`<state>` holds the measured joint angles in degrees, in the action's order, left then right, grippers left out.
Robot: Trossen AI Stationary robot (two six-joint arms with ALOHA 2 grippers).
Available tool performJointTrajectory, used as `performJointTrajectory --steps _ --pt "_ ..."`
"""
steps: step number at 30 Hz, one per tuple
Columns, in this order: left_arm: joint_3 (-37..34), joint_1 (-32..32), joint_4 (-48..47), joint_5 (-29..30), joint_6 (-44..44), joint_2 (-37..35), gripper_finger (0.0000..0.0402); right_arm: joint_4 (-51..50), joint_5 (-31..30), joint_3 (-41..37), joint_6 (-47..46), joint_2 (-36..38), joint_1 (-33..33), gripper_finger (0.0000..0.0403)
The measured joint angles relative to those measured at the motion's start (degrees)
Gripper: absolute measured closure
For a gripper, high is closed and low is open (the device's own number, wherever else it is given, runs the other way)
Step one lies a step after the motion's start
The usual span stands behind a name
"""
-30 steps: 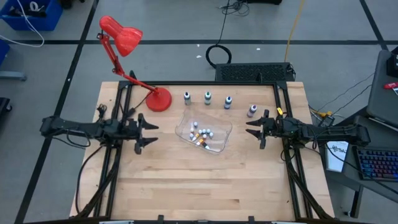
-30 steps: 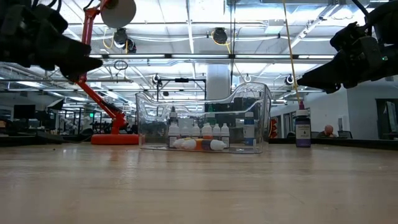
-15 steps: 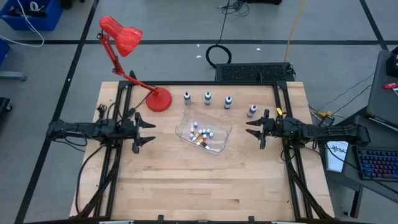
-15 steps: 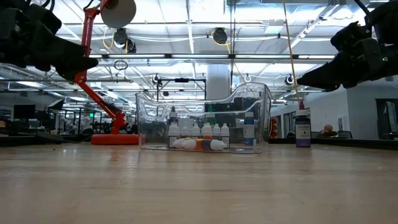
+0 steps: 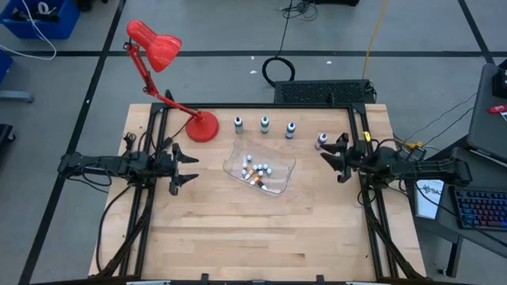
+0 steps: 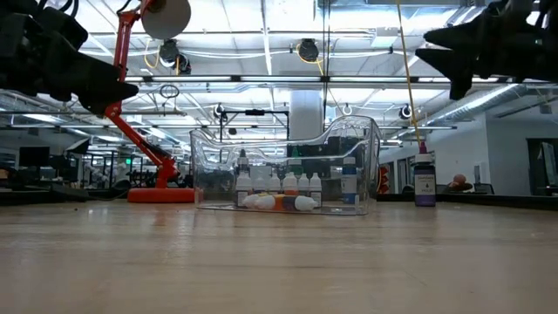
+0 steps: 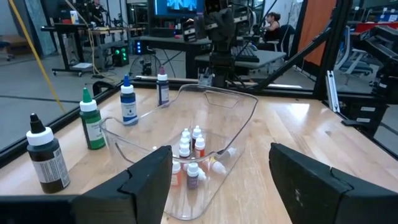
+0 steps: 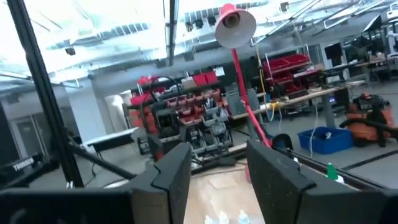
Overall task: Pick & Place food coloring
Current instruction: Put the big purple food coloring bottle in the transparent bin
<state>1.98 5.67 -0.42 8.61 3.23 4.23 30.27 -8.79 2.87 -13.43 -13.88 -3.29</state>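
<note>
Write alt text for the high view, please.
Four food coloring bottles stand in a row behind a clear tray of small bottles. The open left gripper and right gripper flank it; a red lamp stands behind.

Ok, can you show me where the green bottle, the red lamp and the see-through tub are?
Green bottle (image 7: 91, 126), left wrist view, on its body.
Red lamp (image 5: 154, 43), high view, on its shade.
Tub (image 6: 369, 166), low view, on its wall.

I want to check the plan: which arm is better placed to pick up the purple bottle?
Right. The right gripper is open beside the purple bottle, while the left gripper waits across the clear tray.
</note>
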Motion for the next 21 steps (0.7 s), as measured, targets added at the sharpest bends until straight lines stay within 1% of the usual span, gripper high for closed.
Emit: performJointTrajectory --steps 3,5,7,8,10,12,14,15,16,18,19,21 --pt "0.0 0.0 0.04 0.01 0.01 0.0 0.0143 2.54 -0.03 0.0 -2.73 -0.01 0.0 0.0259" --pt "0.0 0.0 0.08 0.04 0.01 0.0 0.0146 7.94 -0.14 0.07 -2.15 -0.07 -0.09 0.0259" --pt "0.0 0.0 0.08 0.04 0.01 0.0 0.0146 10.79 -0.21 0.74 -3.33 0.02 -0.09 0.0259" --pt "0.0 0.0 0.09 0.04 -0.01 0.0 0.0145 8.3 -0.65 1.96 -3.53 -0.39 -0.1 0.0259" --pt "0.0 0.0 0.11 0.03 0.0 0.0 0.0142 -7.98 -3.69 8.38 -2.53 -1.94 -0.09 0.0259" --pt "0.0 0.0 0.12 0.01 -0.01 0.0 0.0138 -27.33 -10.53 18.22 -1.47 -5.8 -0.09 0.0258" --pt "-0.02 0.0 0.16 0.14 -0.01 0.0 0.0134 -44.4 -19.1 28.35 -1.97 -12.63 -0.16 0.0251" --pt "-0.02 0.0 0.17 0.3 -0.01 0.0 0.0133 -52.15 -22.36 32.61 -2.25 -16.59 -0.22 0.0245" --pt "-0.01 0.0 0.14 0.46 0.0 0.0 0.0133 -59.98 -24.27 36.89 -2.7 -20.77 -0.53 0.0237" --pt "-0.02 0.0 0.25 0.43 -0.01 0.0 0.0134 -69.72 -24.6 46.05 -5.09 -29.18 -1.97 0.0217" --pt "-0.02 0.0 0.52 0.45 -0.01 0.0 0.0135 -74.99 -23.35 50.68 -6.82 -33.18 -3.37 0.0206" --pt "-0.02 0.0 0.5 0.5 -0.01 0.0 0.0138 -85.79 -17.85 58.12 -9.74 -41.06 -7.09 0.0184"
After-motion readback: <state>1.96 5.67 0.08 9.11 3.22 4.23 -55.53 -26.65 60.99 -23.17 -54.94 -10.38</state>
